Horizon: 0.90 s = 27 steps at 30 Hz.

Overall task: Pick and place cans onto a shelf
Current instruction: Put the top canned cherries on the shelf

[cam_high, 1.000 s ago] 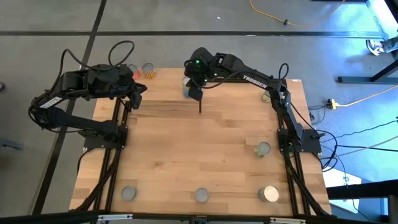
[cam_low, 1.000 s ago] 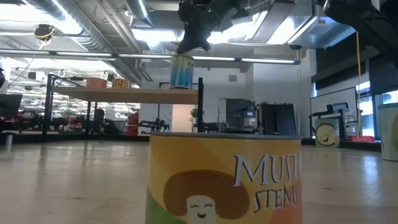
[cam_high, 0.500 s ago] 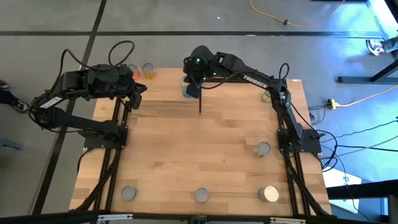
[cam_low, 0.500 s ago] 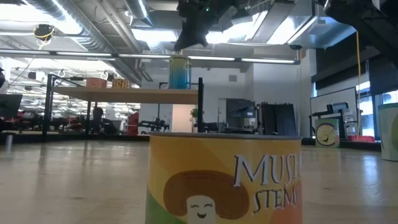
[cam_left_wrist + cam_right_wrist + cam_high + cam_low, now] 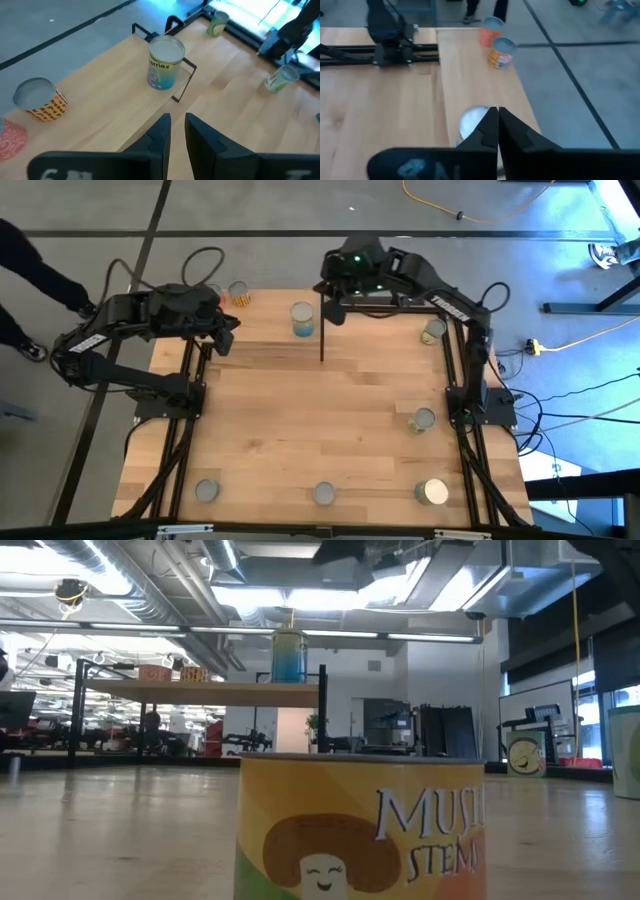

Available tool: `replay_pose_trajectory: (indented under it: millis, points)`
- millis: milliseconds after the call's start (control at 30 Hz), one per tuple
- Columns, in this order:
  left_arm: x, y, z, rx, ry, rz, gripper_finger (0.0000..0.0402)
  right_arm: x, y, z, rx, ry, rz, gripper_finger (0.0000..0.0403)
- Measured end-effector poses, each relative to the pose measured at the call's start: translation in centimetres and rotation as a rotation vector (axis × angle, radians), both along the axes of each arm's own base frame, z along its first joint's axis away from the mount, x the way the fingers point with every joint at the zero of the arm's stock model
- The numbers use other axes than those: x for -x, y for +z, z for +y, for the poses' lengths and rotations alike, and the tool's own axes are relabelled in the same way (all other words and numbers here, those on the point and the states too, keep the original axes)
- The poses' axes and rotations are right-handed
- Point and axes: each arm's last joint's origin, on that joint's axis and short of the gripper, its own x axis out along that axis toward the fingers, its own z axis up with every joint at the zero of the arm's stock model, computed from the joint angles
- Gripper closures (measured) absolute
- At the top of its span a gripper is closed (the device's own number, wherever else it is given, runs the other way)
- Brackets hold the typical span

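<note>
The shelf is a light-wood board with black uprights at the table's far left. Three cans stand upright on it: a pink one, a yellow one and a blue one, which also shows in the low view. My right gripper is shut and empty, raised just right of the blue can. My left gripper hangs over the shelf's left end, open by a narrow gap and empty, pointing toward the blue can.
Loose cans stand on the table: one at the far right, one mid right, three along the near edge. A mushroom-label can fills the low view. A person is beyond the far left corner.
My right gripper has come up off the blue can and gone toward the table's right and far edges. The blue can stays upright on the shelf's right end.
</note>
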Motion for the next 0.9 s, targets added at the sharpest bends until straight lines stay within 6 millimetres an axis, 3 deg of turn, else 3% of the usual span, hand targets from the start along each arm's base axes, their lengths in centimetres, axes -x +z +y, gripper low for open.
replay_pose_trajectory:
  millis: [233,367,500,900]
  points:
    - [-4.3,-1.9,0.9,0.039,-0.011,0.129,0.0367,3.0,2.0,0.7,0.034,-0.133,0.017,0.0401]
    - [-6.8,-3.4,1.3,0.077,-0.034,0.203,0.0397,4.3,3.1,1.2,0.047,-0.141,-0.005,0.0401]
    - [-9.0,-4.8,1.8,0.098,-0.038,0.260,0.0399,6.0,4.6,1.8,0.062,-0.140,-0.044,0.0401]
    - [-16.5,-8.7,3.8,0.087,-0.022,0.219,0.0401,10.6,7.2,3.2,0.174,-0.214,-0.041,0.0400]
